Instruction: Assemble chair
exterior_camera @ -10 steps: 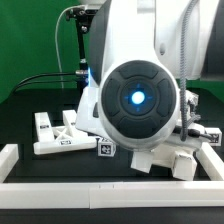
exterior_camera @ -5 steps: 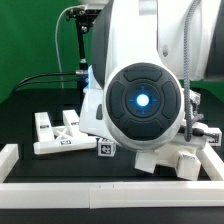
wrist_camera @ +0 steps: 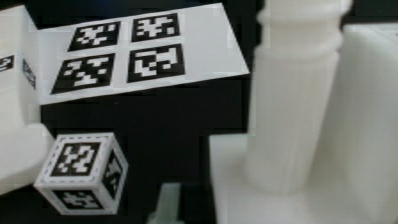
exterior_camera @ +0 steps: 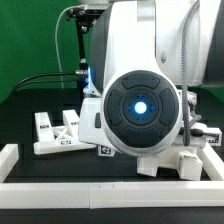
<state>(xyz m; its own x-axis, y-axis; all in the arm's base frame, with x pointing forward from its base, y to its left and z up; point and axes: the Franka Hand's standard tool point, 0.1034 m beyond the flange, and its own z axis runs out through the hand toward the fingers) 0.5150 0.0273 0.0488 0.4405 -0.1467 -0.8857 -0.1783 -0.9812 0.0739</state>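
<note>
The chair lies in loose white parts. A notched panel group [exterior_camera: 55,135] is at the exterior view's left, and blocky pieces [exterior_camera: 172,162] sit low under the arm. In the wrist view an upright white post [wrist_camera: 294,90] rises from a flat white piece [wrist_camera: 302,185], very close to the camera. A small tagged cube [wrist_camera: 80,172] stands beside them; it also shows in the exterior view [exterior_camera: 104,150]. My gripper is hidden behind the arm in the exterior view. The wrist view shows only one blurred finger [wrist_camera: 171,207], between the cube and the flat piece.
The marker board [wrist_camera: 125,50] with its four tags lies beyond the cube. A low white border rail [exterior_camera: 100,195] runs along the front and the exterior view's left [exterior_camera: 8,160]. Another white tagged part [exterior_camera: 207,135] sits at the right. The arm's body blocks the middle.
The arm's big round joint has sunk slightly lower in the exterior view. The blocky pieces under the arm have shifted slightly right; the left parts and the cube have not moved.
</note>
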